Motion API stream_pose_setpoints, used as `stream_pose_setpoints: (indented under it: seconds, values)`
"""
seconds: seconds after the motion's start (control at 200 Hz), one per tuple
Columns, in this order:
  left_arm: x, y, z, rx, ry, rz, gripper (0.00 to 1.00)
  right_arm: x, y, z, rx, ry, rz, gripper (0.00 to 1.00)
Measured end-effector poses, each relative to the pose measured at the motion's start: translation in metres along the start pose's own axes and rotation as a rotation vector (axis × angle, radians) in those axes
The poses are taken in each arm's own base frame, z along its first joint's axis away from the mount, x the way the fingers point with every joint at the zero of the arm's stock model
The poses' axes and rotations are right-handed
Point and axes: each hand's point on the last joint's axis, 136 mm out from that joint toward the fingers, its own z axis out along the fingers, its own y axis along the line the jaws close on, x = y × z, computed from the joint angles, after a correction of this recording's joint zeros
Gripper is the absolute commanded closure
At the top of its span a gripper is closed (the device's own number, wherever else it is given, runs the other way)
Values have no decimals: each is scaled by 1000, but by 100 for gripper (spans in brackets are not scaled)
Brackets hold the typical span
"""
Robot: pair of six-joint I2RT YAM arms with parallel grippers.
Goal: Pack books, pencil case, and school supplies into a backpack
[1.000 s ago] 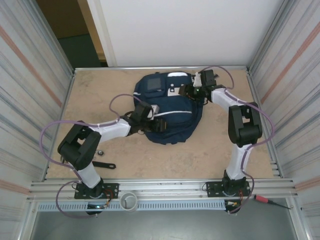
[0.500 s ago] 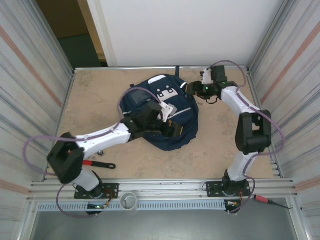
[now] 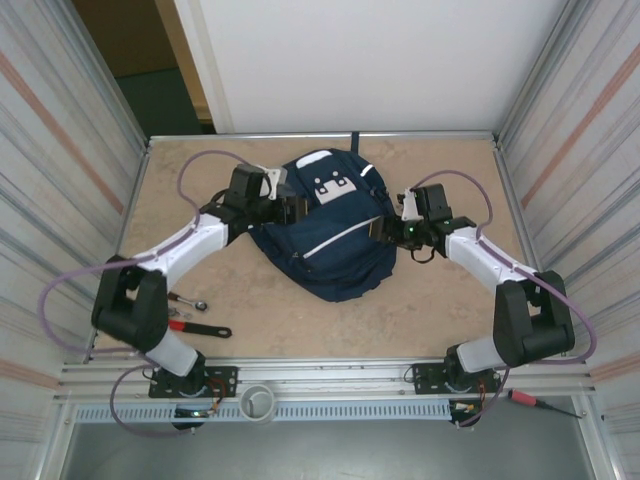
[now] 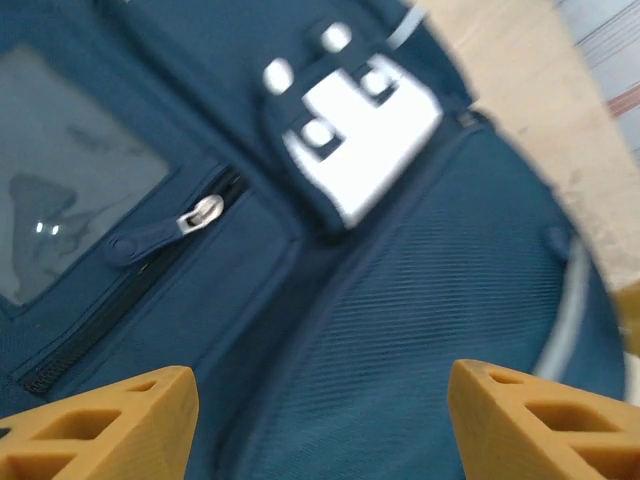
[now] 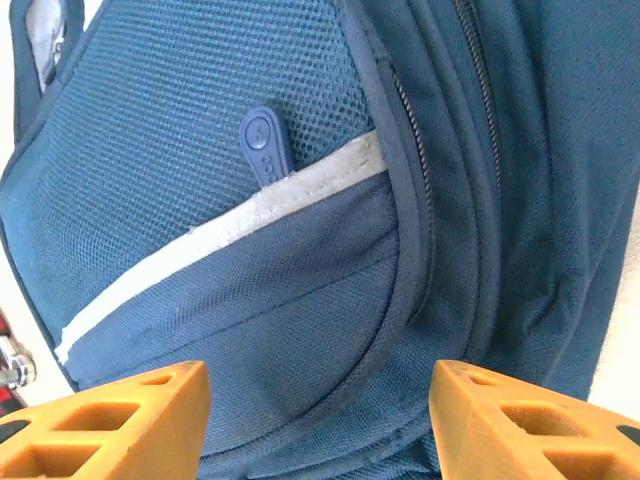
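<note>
A: Wondering why they flanked the big navy fabric backpack [image 3: 330, 235] lying centre of the tan table [image 3: 440, 300]?
B: Probably to shift it, the left gripper [image 4: 320, 405] and right gripper [image 5: 315, 400] were open, holding nothing

A pale wooden tabletop [image 3: 450, 320] sits between a ribbed metal left wall [image 3: 50, 150] and a matching right wall [image 3: 590, 130] (each crossed by a faint orange stripe). A white panel [image 3: 370, 60] closes the back, beside a dark doorway [image 3: 150, 70]. Aluminium rails [image 3: 340, 375] edge the near side.

Bright even light, soft shadows; backpack [image 4: 400, 330] blurry in L wrist view.
</note>
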Motion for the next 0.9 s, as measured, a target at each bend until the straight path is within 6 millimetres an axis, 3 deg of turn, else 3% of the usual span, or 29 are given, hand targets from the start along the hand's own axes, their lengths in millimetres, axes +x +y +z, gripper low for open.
stream_pose_setpoints:
  seconds: [0.185,0.386,0.566,0.761,0.902]
  values:
    - [37,4,29,42,146,-39,47,-7,8,6,-22,-21,-2,51]
    - [41,3,30,59,158,-39,54,-13,-2,27,2,17,28,60]
    - [57,-1,27,76,168,-30,60,-42,-6,37,5,-8,41,65]
    - [83,-40,31,138,210,35,61,-84,-12,46,5,-50,48,64]
    - [102,-74,33,193,249,77,54,-105,-11,48,12,-64,17,55]
